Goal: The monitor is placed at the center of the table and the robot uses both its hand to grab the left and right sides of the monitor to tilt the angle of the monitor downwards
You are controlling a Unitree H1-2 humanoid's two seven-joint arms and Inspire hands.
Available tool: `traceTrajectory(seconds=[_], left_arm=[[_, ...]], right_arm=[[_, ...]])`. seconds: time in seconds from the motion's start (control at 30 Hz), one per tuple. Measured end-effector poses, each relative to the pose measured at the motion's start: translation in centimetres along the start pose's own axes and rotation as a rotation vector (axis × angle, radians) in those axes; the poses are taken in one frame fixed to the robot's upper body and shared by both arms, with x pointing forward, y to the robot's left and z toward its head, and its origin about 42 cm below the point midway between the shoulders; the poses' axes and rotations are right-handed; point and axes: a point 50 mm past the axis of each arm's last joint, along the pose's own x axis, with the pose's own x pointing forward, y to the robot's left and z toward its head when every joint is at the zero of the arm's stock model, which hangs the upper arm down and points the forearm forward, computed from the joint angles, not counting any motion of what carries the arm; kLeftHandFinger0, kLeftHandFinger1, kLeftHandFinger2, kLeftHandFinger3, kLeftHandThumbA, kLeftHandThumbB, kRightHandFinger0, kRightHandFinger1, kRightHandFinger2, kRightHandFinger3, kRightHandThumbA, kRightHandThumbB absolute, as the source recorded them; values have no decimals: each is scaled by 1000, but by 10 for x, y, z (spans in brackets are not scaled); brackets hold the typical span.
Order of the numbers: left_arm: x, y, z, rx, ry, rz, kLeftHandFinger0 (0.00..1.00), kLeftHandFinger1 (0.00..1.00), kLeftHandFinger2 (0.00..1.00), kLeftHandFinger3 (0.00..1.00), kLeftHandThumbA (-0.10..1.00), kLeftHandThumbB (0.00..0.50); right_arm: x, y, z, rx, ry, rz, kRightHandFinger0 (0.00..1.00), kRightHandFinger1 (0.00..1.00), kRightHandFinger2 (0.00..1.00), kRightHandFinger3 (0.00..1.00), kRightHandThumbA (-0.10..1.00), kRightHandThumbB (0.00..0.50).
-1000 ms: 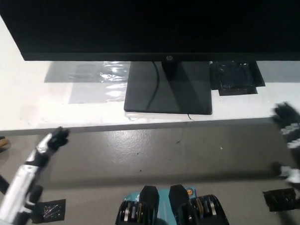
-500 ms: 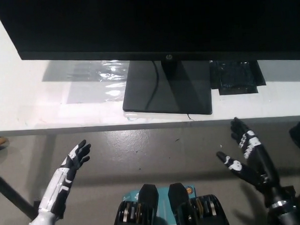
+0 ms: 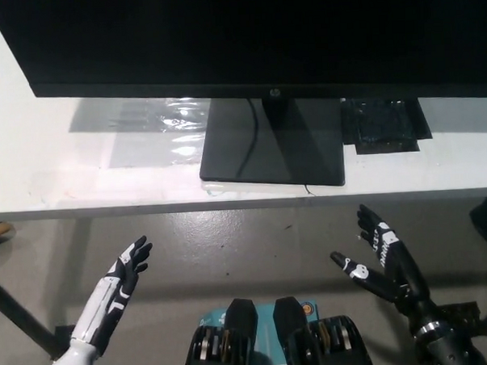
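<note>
**Monitor stands ungripped, both robot hands held low in front of the table**

Monitor (image 3: 253, 36) is seen on its flat black stand (image 3: 271, 142) near the middle of the white table (image 3: 32, 159), its dark screen filling the top of the head view and a thin cable (image 3: 254, 127) trailing down onto the base. Neither side of the screen is held. The white left hand (image 3: 132, 262) is held at lower left with fingers spread and nothing in it; the black right hand (image 3: 376, 253) is held at lower right, likewise spread and empty. Both are shown below the table's front edge, over the grey floor (image 3: 246, 247), well apart from the screen.

Whether the downward tilt has been made cannot be settled from the hands alone, which are being lowered away from the monitor's sides. The screen's angle cannot be judged from this steep view.

The monitor's top and right edges are cut off by the frame. A clear plastic sheet (image 3: 156, 120) lies on the table at the left of the stand, and a dark taped patch (image 3: 384, 121) at its right is too dim to be identified.
</note>
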Motion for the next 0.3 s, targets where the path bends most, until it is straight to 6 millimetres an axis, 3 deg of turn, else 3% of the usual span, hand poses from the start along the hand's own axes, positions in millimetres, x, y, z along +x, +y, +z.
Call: traceTrajectory(seconds=[0.3], left_arm=[[1, 0, 0, 8, 1, -4, 1000, 1000, 1000, 1000, 958, 243]], right_arm=[[0, -1, -1, -48, 8, 9, 1000, 1000, 1000, 1000, 918, 445]])
